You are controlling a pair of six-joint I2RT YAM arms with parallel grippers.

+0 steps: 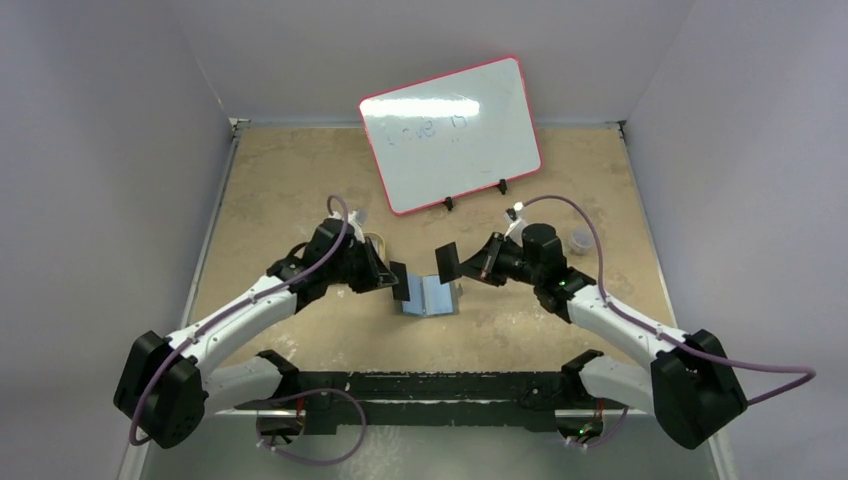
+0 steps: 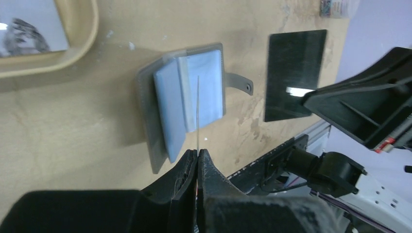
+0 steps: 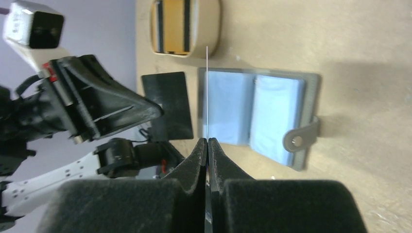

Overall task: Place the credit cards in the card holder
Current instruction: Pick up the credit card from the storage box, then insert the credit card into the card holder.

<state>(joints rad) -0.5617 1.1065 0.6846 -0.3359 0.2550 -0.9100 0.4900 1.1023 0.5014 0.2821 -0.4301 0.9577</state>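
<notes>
The card holder (image 1: 428, 297) lies open on the table between the two arms, blue-grey pockets up and its closing tab (image 2: 241, 83) sticking out. My left gripper (image 1: 388, 272) is shut on a black credit card (image 1: 401, 282), held just left of the holder. In the left wrist view this card shows edge-on as a thin line (image 2: 198, 107) over the holder (image 2: 187, 99). My right gripper (image 1: 468, 263) is shut on a second black card (image 1: 447, 262), just above the holder's right side. In the right wrist view it is a thin line (image 3: 207, 92) over the holder (image 3: 257, 114).
A gold tin (image 3: 184, 26) holding more cards sits close beyond the holder, by the left gripper. A red-framed whiteboard (image 1: 450, 135) stands on small feet at the back. A small round container (image 1: 578, 240) sits at the right. Walls enclose the table on three sides.
</notes>
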